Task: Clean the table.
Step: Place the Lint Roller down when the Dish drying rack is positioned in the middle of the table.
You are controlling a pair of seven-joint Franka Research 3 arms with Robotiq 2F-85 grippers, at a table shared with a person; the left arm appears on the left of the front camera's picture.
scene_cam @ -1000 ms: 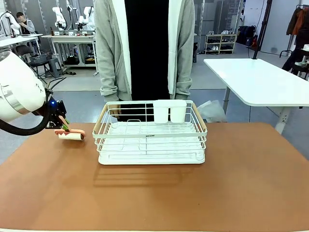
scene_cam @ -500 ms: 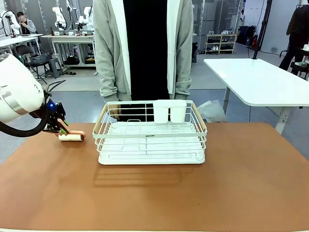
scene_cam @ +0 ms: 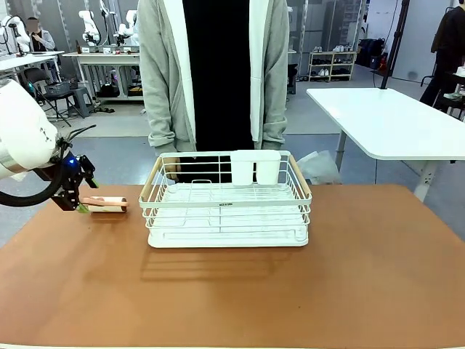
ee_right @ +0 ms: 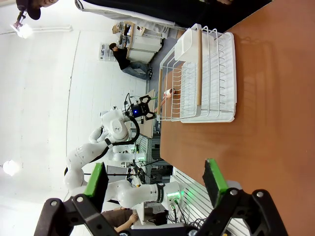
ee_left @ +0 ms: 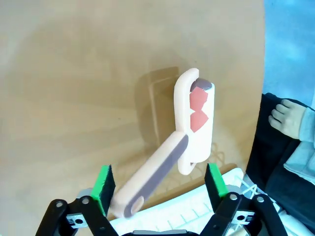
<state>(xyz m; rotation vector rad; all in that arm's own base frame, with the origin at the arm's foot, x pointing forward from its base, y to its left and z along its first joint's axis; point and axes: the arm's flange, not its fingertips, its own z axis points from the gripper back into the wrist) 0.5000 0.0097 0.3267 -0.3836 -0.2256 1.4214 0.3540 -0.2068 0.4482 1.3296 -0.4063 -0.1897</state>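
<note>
Two green-padded fingers of the left gripper point(ee_left: 158, 194) stand spread either side of the lint roller point(ee_left: 189, 132) handle, which is still raised off the table point(scene_cam: 232, 291) beside the wire rack point(scene_cam: 227, 200); a careless retreat could clip and roll it off the edge. Right gripper point(ee_right: 155, 189) hangs spread, idle

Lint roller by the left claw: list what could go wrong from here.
1. The left claw stands open around the lint roller's handle; pulling away at an angle could drag or flip the lint roller.
2. The roller is near the table edge and could roll off.
3. It is beside the wire rack; a swing could knock it.
</note>
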